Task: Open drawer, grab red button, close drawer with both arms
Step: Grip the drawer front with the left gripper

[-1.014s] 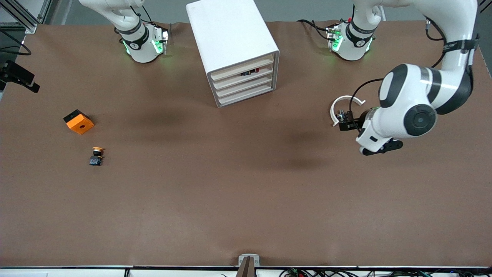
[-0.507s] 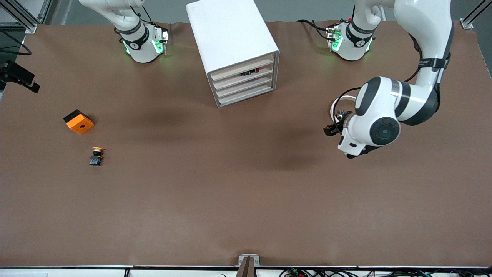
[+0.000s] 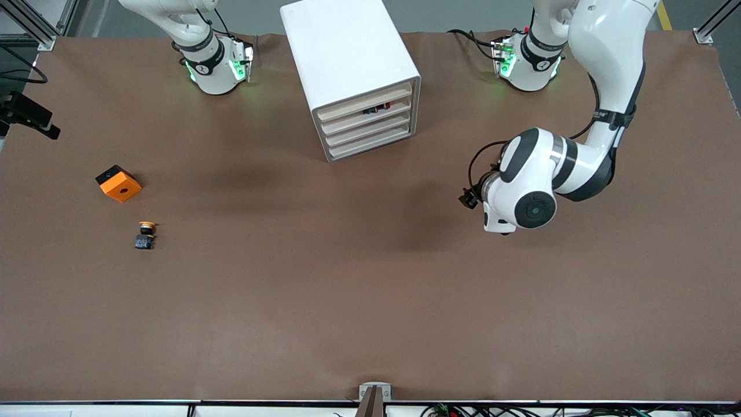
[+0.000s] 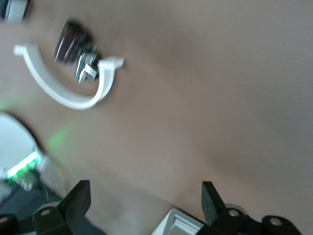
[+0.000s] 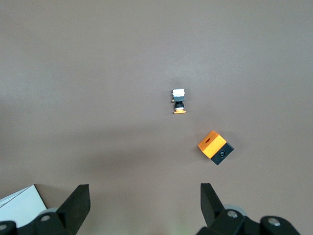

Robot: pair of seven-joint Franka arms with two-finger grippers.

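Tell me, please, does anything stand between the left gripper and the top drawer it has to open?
Nothing visible does. The left gripper, fingers open, hangs over bare table toward the left arm's end, and the stretch between it and the cabinet front holds nothing. The top drawer is shut, with the red button showing just beneath its front.

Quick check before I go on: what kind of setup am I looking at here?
Most likely a robotics lab test bench: two white arms bolted along one edge of a brown-covered table, a small white cabinet of four drawers, and a few loose parts such as an orange cube. Aluminium framing and cables edge the table.
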